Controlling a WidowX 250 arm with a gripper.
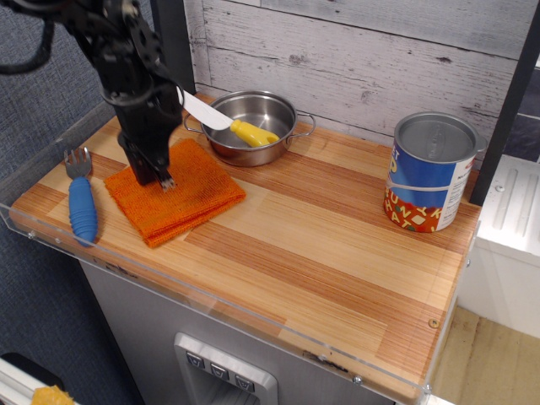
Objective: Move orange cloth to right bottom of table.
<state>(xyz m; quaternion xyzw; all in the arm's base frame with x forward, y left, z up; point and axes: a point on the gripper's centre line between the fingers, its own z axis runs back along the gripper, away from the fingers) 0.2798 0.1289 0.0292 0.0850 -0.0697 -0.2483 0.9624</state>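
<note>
Nearest, the clear acrylic rim edges the striped light-and-reddish wood table (337, 278). Left of frame: blue-handled plastic fork (81, 201), then the bright orange folded terry cloth (181, 198), lying flat mid-left, not at the lower-right yet. It looks soft, light, floppy, w/ a nubbly pile; prob. best pinched at a folded edge or bunched from on top. Black gripper (162, 179) tips touch the cloth's upper-left part; fingers close together, can't tell if clamped. Behind: shiny steel pot (253, 126) w/ yellow-handled white knife (219, 118). Far right: blue-labelled tin can (429, 173).

Cloth (175, 195) between fork (81, 199) and pot (251, 127)
</note>
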